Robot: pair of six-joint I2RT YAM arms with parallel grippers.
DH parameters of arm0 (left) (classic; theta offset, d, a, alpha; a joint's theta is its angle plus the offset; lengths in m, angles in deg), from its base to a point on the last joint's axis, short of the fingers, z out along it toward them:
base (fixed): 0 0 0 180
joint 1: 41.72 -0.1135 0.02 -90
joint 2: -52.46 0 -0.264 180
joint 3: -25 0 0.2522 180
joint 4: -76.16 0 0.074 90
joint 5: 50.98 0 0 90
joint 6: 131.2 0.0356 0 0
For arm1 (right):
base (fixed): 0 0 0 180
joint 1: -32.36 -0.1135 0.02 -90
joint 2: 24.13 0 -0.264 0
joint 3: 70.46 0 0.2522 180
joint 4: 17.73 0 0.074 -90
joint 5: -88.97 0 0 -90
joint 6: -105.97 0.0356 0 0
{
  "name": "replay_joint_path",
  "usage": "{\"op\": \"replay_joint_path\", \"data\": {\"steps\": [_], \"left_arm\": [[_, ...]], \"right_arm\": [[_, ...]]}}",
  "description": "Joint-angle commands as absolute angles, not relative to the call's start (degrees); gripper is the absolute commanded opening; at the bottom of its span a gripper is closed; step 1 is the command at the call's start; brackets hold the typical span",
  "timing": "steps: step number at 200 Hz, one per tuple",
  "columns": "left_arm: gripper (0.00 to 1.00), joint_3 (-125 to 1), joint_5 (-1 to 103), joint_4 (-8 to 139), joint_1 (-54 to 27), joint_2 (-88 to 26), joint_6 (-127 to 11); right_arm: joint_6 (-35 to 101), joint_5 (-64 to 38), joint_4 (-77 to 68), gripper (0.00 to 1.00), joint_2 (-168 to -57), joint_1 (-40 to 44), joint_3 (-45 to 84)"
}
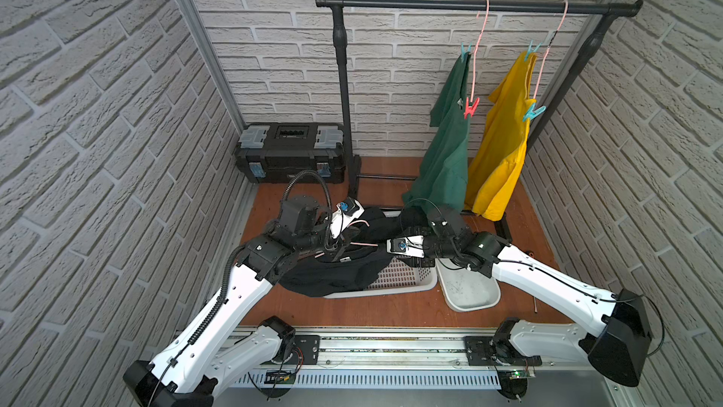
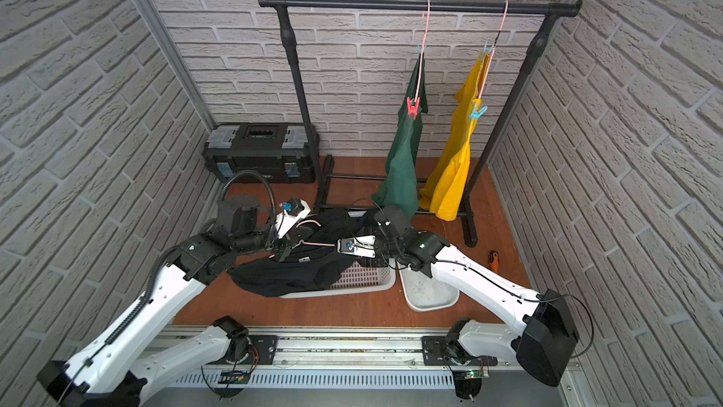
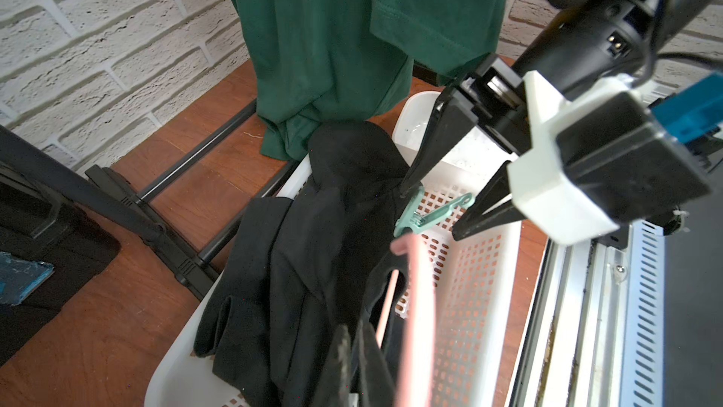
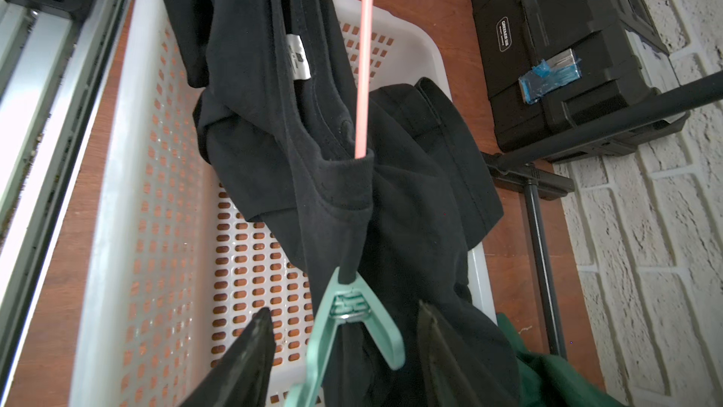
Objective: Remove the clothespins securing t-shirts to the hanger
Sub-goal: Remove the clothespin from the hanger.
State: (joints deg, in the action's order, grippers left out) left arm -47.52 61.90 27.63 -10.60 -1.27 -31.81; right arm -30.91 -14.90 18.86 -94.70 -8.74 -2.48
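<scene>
Even, bright, diffuse light is noted, shadows kept soft; brick walls [image 1: 98,111] are bowed at top-view edges, and the pink hanger [image 3: 414,319] is blurred in the left wrist view.

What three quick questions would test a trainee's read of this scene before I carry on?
1. Count: how many clothespins are clipped on the green t-shirt and the yellow t-shirt hanging from the rail?
2. Choose: the open jaws of the right end effector stand either side of A) the green t-shirt's hem, B) the teal clothespin on the black t-shirt, C) the rail.
3. True or false: the black t-shirt's pink hanger hangs on the rail.

Key: 1) four, three teal and one red; 2) B; 3) false, the shut left end effector holds it off the rail.
</scene>
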Motion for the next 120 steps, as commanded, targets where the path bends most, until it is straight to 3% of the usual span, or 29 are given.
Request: {"op": "replay_joint_path", "data": {"steps": [1, 120], "left_arm": [[0.0, -46.9, 62.4, 28.6, -11.1, -0.6, -30.6], [0.0, -46.3, 62.3, 28.9, -11.1, -0.1, -30.6]], "right_arm": [[-30.0, -14.1, 16.5, 0.58, -94.6, -9.0, -2.3], [-30.2, -13.3, 15.9, 0.33, -95.2, -10.0, -2.3]]}}
